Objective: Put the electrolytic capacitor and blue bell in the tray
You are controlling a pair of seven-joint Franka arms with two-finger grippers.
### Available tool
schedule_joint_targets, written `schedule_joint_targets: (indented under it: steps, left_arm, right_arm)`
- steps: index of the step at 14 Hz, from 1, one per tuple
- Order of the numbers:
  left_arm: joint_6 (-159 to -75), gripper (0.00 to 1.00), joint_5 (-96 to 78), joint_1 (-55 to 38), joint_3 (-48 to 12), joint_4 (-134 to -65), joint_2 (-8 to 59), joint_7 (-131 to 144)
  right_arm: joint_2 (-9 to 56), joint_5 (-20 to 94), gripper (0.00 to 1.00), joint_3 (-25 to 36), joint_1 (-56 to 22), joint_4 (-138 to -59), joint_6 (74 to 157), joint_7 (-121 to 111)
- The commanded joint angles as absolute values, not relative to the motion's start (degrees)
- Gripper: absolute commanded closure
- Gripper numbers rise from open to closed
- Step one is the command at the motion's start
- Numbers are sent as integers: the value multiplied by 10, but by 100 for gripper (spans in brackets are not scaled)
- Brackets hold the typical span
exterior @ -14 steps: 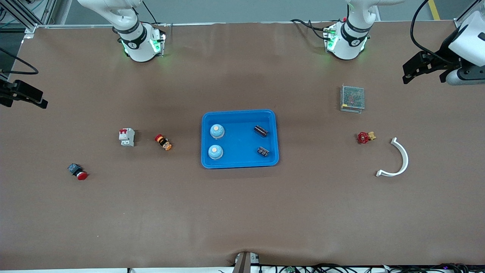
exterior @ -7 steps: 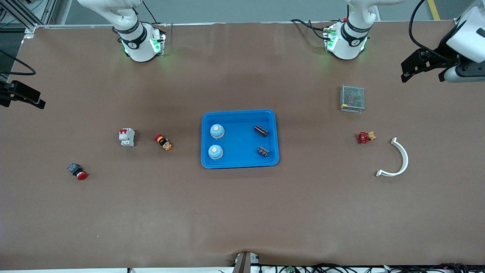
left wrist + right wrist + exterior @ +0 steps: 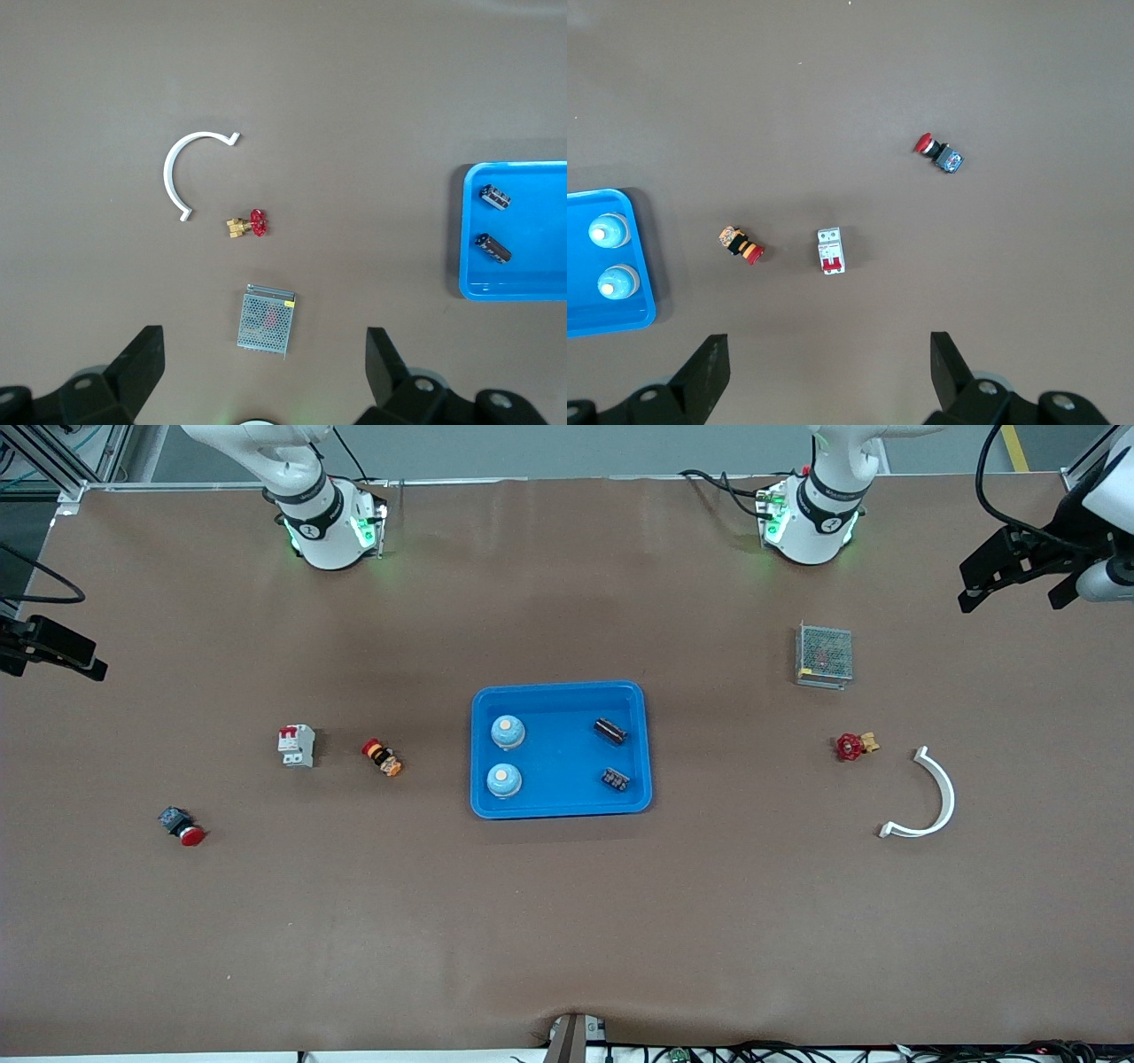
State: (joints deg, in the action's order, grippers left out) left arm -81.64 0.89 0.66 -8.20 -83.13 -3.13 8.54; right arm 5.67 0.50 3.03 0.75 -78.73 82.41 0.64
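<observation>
1. The tray (image 3: 562,749) sits mid-table, well away from every edge.
2. Two bells (image 3: 508,732) (image 3: 504,779) stand in the tray along the side toward the right arm's end, one nearer the front camera than the other.
3. Two capacitors (image 3: 609,731) (image 3: 616,779) lie in the tray along the side toward the left arm's end, apart from each other and from the bells.
4. The left gripper (image 3: 1019,571) hangs in the air over the table's corner at the left arm's end, by the base edge; its fingers (image 3: 137,367) stand wide apart and hold nothing.
5. The right gripper (image 3: 53,651) hangs over the table's edge at the right arm's end; its fingers (image 3: 709,372) are spread wide too, with nothing between them.
6. Toward the left arm's end lie a mesh box (image 3: 824,654), a red valve (image 3: 853,745) and a white arc (image 3: 926,797), the arc nearest the front camera.
7. Toward the right arm's end lie a breaker (image 3: 297,745), an orange button (image 3: 382,757) just beside it toward the tray, and a red button (image 3: 182,826) nearer the front camera.
</observation>
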Motion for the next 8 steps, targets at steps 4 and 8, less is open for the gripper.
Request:
schedule_joint_targets:
  steps: [4, 8]
  left_arm:
    - [-784, 0, 9, 10, -88, -836, -40, 154]
    - [-781, 0, 10, 10, -84, -837, -25, 142]
  right_arm:
    - [54, -1, 0, 35, 4, -793, 824, 6]
    - [54, 0, 0, 35, 4, -793, 824, 6]
